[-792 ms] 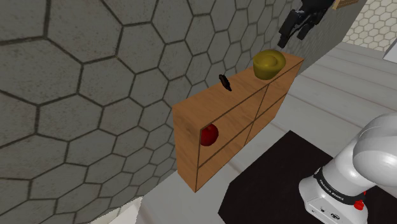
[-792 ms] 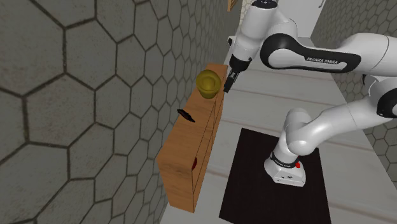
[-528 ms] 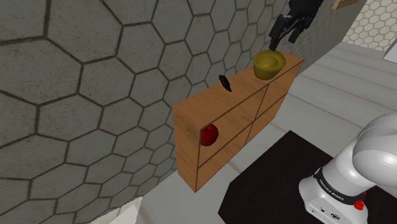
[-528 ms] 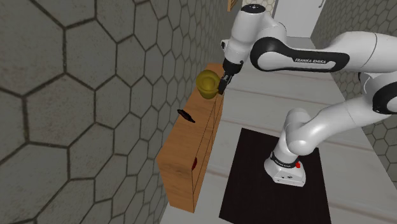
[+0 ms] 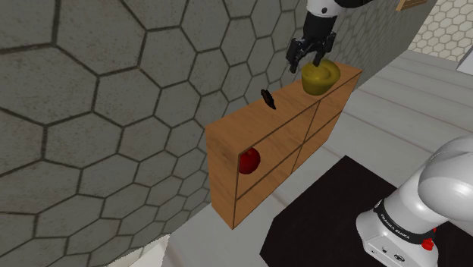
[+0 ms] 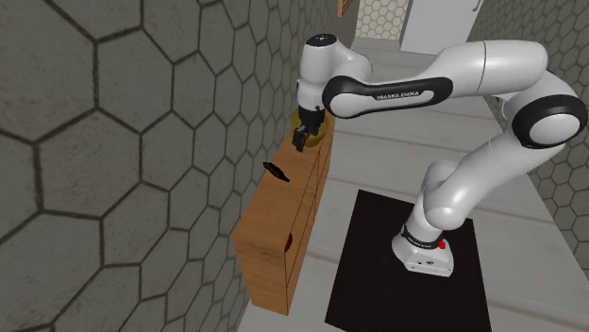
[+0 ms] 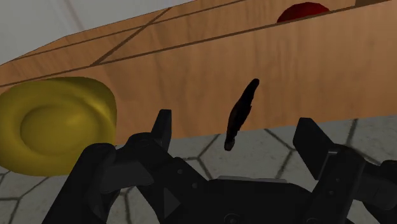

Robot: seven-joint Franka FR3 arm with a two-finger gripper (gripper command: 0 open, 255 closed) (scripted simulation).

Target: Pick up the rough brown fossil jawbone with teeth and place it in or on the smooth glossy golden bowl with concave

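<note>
Hexagon-tiled grey wall backs a wooden cabinet. On the cabinet's flat top, close to the wall-side edge, lies the small dark jawbone, free of any grip. In the shoulder view the golden bowl stands on the same top at about two o'clock from the jawbone, well apart from it. The black gripper hangs at roughly eleven o'clock of the bowl, just beside its rim, with its fingers spread and clasping nothing. A red round object sits in a front compartment between six and seven o'clock from the jawbone. A black mat lies on the floor at four o'clock.
</note>
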